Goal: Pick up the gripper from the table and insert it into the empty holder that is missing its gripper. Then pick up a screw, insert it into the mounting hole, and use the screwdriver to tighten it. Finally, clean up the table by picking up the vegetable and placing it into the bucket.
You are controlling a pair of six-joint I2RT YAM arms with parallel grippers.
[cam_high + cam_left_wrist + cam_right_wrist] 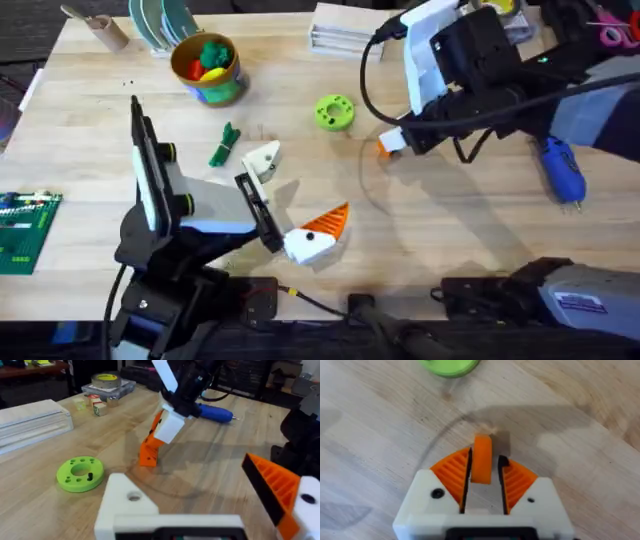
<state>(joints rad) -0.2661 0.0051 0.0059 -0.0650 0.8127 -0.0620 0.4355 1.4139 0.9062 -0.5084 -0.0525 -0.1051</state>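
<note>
Wrist views: right gripper point(484, 472) is open around the orange wedge point(481, 459); left gripper point(300, 215) gapes, one holder point(264, 160) bare.

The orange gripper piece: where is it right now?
In the overhead view the gripper piece is right of centre, on the table between the right gripper's open fingers, just right of the green disc.

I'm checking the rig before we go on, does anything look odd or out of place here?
Yes. The left gripper is lopsided: one white angular plastic holder is bare, while the other finger carries its orange ribbed pad. The missing small orange plastic wedge stands between the open right gripper pads, on the wooden table.
</note>
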